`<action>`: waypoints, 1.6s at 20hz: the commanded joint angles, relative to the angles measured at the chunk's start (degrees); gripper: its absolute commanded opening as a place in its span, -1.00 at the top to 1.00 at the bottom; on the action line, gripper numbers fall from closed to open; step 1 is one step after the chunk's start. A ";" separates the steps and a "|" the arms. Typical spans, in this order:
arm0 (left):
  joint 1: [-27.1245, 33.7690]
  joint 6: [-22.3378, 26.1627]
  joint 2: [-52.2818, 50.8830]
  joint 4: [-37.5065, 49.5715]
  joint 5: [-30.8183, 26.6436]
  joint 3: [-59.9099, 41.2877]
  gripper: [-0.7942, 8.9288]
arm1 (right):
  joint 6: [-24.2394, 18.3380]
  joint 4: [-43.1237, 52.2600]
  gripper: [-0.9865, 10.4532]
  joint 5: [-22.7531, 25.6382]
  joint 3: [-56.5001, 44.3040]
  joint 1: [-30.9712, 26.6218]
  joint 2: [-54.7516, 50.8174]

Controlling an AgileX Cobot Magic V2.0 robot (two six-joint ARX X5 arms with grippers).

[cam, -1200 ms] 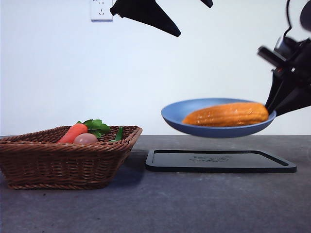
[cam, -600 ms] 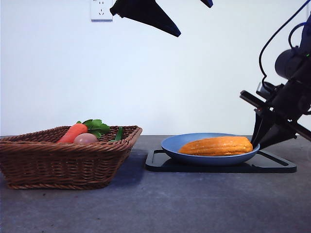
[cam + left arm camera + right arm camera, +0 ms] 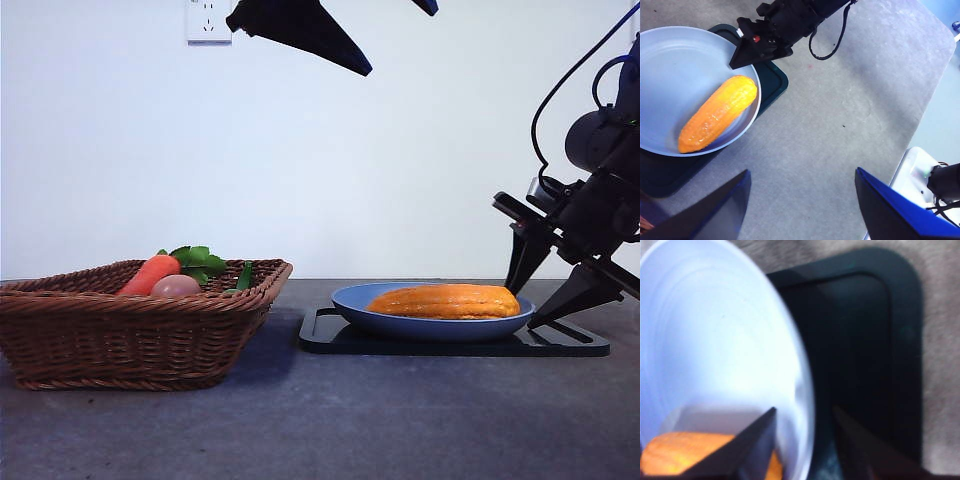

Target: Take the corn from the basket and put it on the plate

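Note:
The orange-yellow corn point(image 3: 445, 301) lies lengthwise in the light-blue plate point(image 3: 430, 325), which rests on the black tray point(image 3: 570, 345). My right gripper point(image 3: 522, 307) is open at the plate's right rim, one jaw on each side of the edge. Its wrist view shows the rim of the plate point(image 3: 715, 340) running between the right gripper point(image 3: 805, 408) jaws, and one end of the corn point(image 3: 680, 452). The left gripper point(image 3: 801, 172) hangs high and open, holding nothing, above the plate point(image 3: 685, 65) and corn point(image 3: 717, 115). The wicker basket point(image 3: 140, 330) stands at the left.
The basket holds a carrot point(image 3: 150, 273), a pinkish egg-like thing point(image 3: 176, 286) and green leaves point(image 3: 200, 262). The tray point(image 3: 772, 82) sits to the right of the basket. A white device point(image 3: 920, 175) stands at the table's edge.
The plate with the corn came down from mid-air onto the black tray. The right gripper, which was shut on the rim, has opened its jaws.

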 commanded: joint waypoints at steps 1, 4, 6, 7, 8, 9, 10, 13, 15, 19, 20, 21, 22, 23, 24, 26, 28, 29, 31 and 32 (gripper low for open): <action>-0.31 0.70 0.11 0.22 -0.15 1.44 0.14 | -1.31 -0.94 0.45 -0.17 1.18 -0.35 -1.70; -0.31 0.72 0.11 0.26 -0.15 1.44 0.14 | -2.84 -3.69 0.45 0.04 1.20 -1.14 -8.00; -0.31 0.79 0.11 0.22 -0.15 1.44 0.14 | -5.68 -7.48 0.45 -0.15 1.20 -1.27 -13.64; -0.31 1.03 0.11 0.20 -0.15 1.44 0.14 | -7.45 -9.99 0.45 -0.61 1.20 -1.22 -16.66; -0.31 1.20 0.11 0.15 -0.13 1.44 0.14 | -9.60 -13.25 0.45 -1.38 1.20 -0.92 -20.31; -0.31 1.20 0.11 0.02 -0.13 1.44 0.14 | -11.80 -16.74 0.45 -1.88 1.20 -0.28 -23.78; -0.31 1.20 0.11 -0.22 -0.13 1.44 0.14 | -14.08 -20.74 0.45 -1.81 1.20 0.85 -27.56; -0.31 1.81 0.11 -1.05 -0.15 1.44 0.15 | -18.16 -29.62 0.47 -1.70 1.18 4.44 -35.89; -0.31 2.38 0.11 -1.92 -0.13 1.44 0.23 | -20.37 -34.49 0.49 -1.70 1.14 7.08 -40.37; -0.31 2.51 0.11 -2.97 -0.13 1.44 0.65 | -23.47 -40.48 0.77 -1.68 0.63 11.26 -45.64; -0.33 2.51 0.11 -3.26 -0.13 1.44 0.78 | -23.74 -40.30 0.82 -1.68 -0.11 12.09 -46.56; -0.33 2.47 0.11 -3.41 -0.13 1.44 0.83 | -23.74 -40.11 0.82 -1.68 -0.77 12.66 -47.04; -0.33 2.49 0.11 -3.56 -0.13 1.44 0.82 | -23.76 -40.17 0.82 -1.66 -1.22 13.14 -47.06; -0.31 2.49 0.11 -3.58 -0.13 1.44 0.82 | -23.74 -40.09 0.82 -1.68 -1.49 13.33 -47.04; -0.33 2.49 0.11 -3.50 -0.13 1.44 0.82 | -23.74 -39.91 0.82 -1.70 -1.60 13.35 -46.97; -0.33 2.49 0.11 -3.50 -0.13 1.44 0.82 | -23.37 -39.58 0.82 -2.05 -1.60 13.35 -46.95; -0.33 2.45 0.11 -2.64 -0.13 1.44 0.82 | -23.10 -39.47 0.82 -2.21 -1.60 13.35 -46.95; -0.33 2.47 0.11 -2.40 -0.13 1.44 0.82 | -23.15 -39.47 0.82 -2.10 -1.60 13.33 -46.95; -0.33 2.45 0.11 -1.77 -0.13 1.44 0.82 | -23.15 -39.47 0.82 -2.12 -1.60 13.29 -46.97; -0.33 2.45 0.11 -1.36 -0.13 1.44 0.82 | -23.15 -39.47 0.82 -2.12 -1.60 13.25 -46.97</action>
